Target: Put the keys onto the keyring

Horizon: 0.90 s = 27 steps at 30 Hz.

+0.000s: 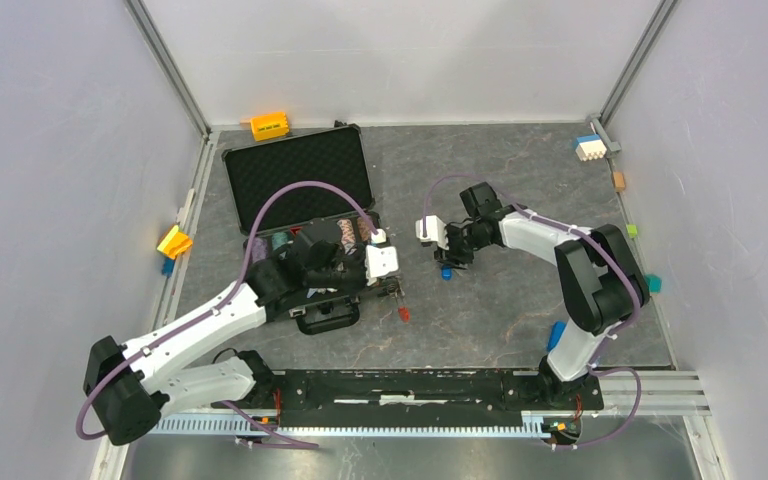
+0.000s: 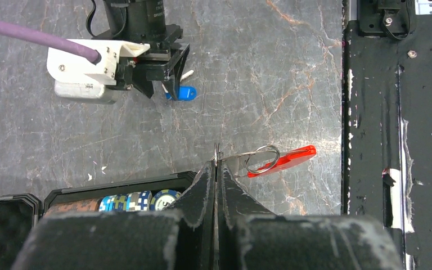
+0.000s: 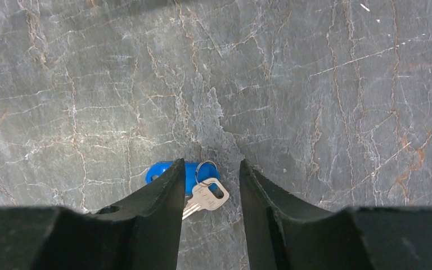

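Note:
My left gripper [image 2: 217, 164] is shut on the keyring [image 2: 262, 158], pinching a thin metal loop edge-on between its fingertips. A silvery ring and a red flat strip [image 2: 288, 159] hang off to the right, well above the table; in the top view the red strip [image 1: 403, 313] shows below my left gripper [image 1: 397, 290]. The keys [image 3: 207, 196], a silver key on a small ring with a blue plastic head [image 3: 194, 169], lie flat on the table. My right gripper [image 3: 211, 164] stands open over them, its left finger covering part of the blue head. In the left wrist view the blue head [image 2: 187, 93] lies beside that gripper.
An open black case [image 1: 300, 175] with poker chips [image 2: 138, 201] sits under my left arm. Small blocks lie at the table's edges: orange [image 1: 270, 125], yellow [image 1: 174, 242], white and blue [image 1: 589, 148]. A black rail [image 1: 410, 388] runs along the near edge.

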Each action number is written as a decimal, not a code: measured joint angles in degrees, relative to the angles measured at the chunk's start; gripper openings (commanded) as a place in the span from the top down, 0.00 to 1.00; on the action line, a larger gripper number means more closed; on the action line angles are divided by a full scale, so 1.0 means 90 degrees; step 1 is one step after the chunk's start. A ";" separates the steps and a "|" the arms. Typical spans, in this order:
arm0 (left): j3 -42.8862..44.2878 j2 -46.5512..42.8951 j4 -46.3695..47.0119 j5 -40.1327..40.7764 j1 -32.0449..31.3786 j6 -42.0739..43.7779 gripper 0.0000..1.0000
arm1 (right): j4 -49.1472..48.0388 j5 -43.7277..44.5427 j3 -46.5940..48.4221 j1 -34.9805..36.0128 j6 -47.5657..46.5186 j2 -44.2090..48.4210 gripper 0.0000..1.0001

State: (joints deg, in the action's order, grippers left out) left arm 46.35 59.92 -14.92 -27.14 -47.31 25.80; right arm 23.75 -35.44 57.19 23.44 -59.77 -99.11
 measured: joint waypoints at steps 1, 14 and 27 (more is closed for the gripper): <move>0.0000 -0.0012 0.0002 0.0000 0.0000 0.0000 0.98 | 0.0024 0.0005 0.0041 0.0012 -0.0017 -0.0036 0.56; 0.0000 -0.0056 0.0000 -0.0002 0.0000 0.0000 0.98 | 0.0396 0.0068 0.0221 0.0017 -0.0318 -0.0236 0.57; 0.0000 -0.0056 0.0000 -0.0010 0.0000 0.0000 0.98 | 0.0544 0.0102 0.0590 0.0010 -0.0352 -0.0551 0.66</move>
State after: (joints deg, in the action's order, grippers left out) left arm 46.35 59.42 -14.92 -27.22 -47.31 25.80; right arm 28.64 -34.52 62.50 23.53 -62.94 -104.07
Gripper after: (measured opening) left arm 0.035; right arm 0.355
